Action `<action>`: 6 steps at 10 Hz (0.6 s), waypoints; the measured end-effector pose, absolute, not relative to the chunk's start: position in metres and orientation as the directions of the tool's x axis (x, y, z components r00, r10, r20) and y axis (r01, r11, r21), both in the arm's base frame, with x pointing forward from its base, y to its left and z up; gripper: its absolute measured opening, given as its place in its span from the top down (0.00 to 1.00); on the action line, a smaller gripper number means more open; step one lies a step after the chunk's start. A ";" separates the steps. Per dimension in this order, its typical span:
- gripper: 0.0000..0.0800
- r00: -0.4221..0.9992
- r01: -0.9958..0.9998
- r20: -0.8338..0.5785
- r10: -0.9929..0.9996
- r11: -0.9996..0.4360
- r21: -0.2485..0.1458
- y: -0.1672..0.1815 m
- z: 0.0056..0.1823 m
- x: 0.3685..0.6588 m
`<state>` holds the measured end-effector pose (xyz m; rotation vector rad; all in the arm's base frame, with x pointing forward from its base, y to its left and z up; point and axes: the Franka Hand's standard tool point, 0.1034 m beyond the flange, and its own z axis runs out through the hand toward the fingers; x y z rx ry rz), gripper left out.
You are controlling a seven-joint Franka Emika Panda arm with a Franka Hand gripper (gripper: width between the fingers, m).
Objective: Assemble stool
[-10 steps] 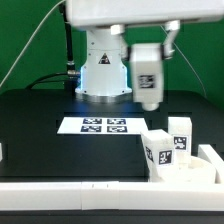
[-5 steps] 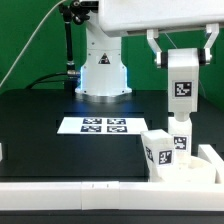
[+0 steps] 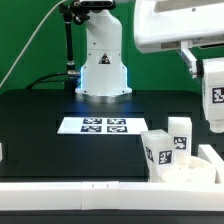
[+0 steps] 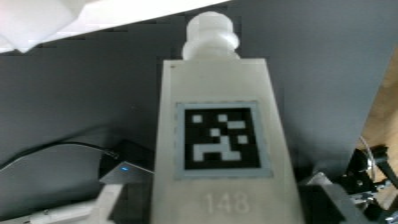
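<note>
We are carrying one tagged leg [image 4: 217,130] pinched in our gripper [image 3: 212,100], high above the desk [image 3: 60,105] at the exterior view's right, its peg end free for insertion, while the seat [image 3: 185,170] with two mounted legs [image 3: 158,150] is waiting below.

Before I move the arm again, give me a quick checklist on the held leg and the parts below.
1. Leg in the claw: ok, held up at the exterior view's right edge.
2. Leg upright: ok.
3. Its tag readable in the wrist view: ok.
4. Leg clear of the two legs on the table: ok.
5. Marker board uncovered: ok.
6. Seat position: at the exterior view's lower right.
</note>
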<state>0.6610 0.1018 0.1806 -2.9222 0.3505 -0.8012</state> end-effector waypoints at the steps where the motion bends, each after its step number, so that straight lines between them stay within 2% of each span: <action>1: 0.58 0.836 -0.195 0.491 -0.243 -0.970 -0.147 0.102 0.180 0.661; 2: 0.58 0.837 -0.193 0.491 -0.240 -0.970 -0.146 0.103 0.179 0.660; 3: 0.58 0.846 -0.182 0.483 -0.224 -0.974 -0.134 0.105 0.169 0.655; 6: 0.58 0.865 -0.104 0.487 -0.124 -0.992 -0.068 0.091 0.157 0.648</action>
